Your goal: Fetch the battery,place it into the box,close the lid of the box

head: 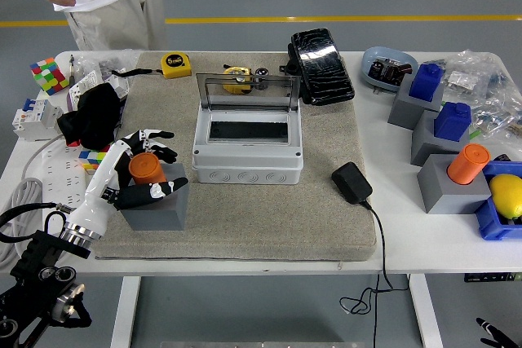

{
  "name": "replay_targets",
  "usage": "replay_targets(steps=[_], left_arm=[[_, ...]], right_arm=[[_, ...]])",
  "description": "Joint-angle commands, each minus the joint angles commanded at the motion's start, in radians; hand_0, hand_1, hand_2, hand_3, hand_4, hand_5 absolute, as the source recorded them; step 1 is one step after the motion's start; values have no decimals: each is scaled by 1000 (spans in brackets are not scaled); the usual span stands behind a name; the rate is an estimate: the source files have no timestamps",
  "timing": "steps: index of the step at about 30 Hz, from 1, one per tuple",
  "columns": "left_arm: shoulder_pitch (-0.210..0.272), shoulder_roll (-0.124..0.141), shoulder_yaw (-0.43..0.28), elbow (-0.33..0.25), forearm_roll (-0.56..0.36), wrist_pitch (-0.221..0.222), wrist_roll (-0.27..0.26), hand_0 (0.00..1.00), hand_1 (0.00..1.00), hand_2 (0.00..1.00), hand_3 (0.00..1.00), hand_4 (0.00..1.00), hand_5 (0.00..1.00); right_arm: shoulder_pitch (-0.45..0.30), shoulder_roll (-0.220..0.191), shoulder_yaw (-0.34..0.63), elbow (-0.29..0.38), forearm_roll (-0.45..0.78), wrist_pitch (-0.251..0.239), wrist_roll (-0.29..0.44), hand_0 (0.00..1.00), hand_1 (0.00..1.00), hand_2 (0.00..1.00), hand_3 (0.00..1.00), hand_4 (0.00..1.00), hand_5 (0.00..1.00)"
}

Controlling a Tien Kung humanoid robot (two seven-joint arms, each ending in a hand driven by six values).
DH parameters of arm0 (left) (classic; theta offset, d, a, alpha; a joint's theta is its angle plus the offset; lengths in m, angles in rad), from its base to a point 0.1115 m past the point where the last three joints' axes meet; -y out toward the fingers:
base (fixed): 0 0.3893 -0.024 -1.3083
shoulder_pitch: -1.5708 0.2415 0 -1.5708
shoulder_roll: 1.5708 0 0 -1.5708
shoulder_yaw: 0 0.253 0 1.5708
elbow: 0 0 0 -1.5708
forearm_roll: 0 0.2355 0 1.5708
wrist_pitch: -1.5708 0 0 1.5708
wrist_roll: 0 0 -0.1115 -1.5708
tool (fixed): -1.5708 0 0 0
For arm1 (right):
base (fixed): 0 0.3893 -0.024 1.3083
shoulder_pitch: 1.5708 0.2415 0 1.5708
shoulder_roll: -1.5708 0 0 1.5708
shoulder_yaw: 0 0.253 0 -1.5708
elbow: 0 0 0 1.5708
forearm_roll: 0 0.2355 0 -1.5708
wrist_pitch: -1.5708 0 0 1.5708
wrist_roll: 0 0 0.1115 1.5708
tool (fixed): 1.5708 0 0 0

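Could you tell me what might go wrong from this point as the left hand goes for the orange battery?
The left hand curls around the orange battery without clearly gripping it; it could slip or tip the grey holder. The box has its clear lid standing upright, so a carried battery could knock it.

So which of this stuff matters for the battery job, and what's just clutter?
Job:
orange battery in grey holder
open box, clear lid up
left hand

Clutter:
tape measure
Rubik's cube
power adapter
blue blocks
lemon
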Motion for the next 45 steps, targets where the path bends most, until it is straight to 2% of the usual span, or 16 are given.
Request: replay_targets(steps=[1,6,7,12,13,18,19,24,25,30,31,35,37,40,45], left_arm=[[-1,0,1,1,-1,1,2,270,374,428,605,957,2],[-6,-2,7,7,-6,1,10,270,374,428,605,957,2],[-6,-2,9,7,-7,2,10,217,334,407,574,943,2],[-13,-3,13,11,-4,9,14,217,334,407,574,943,2],[-14,-4,13,11,-2,10,15,143,242,361,500,908,2],[-21,-6,19,16,3,15,15,143,242,361,500,908,2],[-22,-6,21,17,4,16,13,106,157,275,364,804,2],[-29,-12,28,25,4,22,5,106,157,275,364,804,2],[-30,-13,31,28,1,25,-1,77,106,192,224,695,2],[-36,-16,40,31,-5,32,-18,77,106,192,224,695,2],[-36,-17,40,31,-6,34,-21,67,86,176,203,616,2],[-43,-17,38,24,-3,39,-25,67,86,176,203,616,2],[-49,-12,36,14,3,41,-25,66,83,173,199,581,2],[-59,-5,34,3,13,41,-24,66,83,173,199,581,2],[-81,17,32,-57,59,43,0,63,81,172,197,572,2]], right_arm=[[0,0,-1,0,1,0,0,646,701,675,578,946,530],[0,1,-3,0,3,-1,0,646,701,675,578,946,530],[0,1,-3,0,3,-1,1,646,700,675,578,946,531],[1,1,-3,0,5,-1,0,646,700,675,578,946,531],[1,1,-3,0,5,-1,0,648,701,675,577,945,533],[1,0,-3,0,5,-2,-1,648,701,675,577,945,533],[1,0,-3,0,6,-2,-1,648,699,675,577,945,532],[2,1,-5,0,6,-2,0,648,699,675,577,945,532],[2,1,-5,0,6,-2,0,648,699,675,577,944,532],[2,2,-5,0,6,-2,1,648,699,675,577,944,532],[1,2,-6,0,6,-2,1,648,699,675,575,943,531],[2,1,-6,0,7,-2,0,648,699,675,575,943,531],[2,1,-5,0,7,-2,0,647,699,675,576,940,528],[3,2,-5,0,7,-2,1,647,699,675,576,940,528],[4,2,-5,0,8,-3,1,648,699,675,574,938,526]])
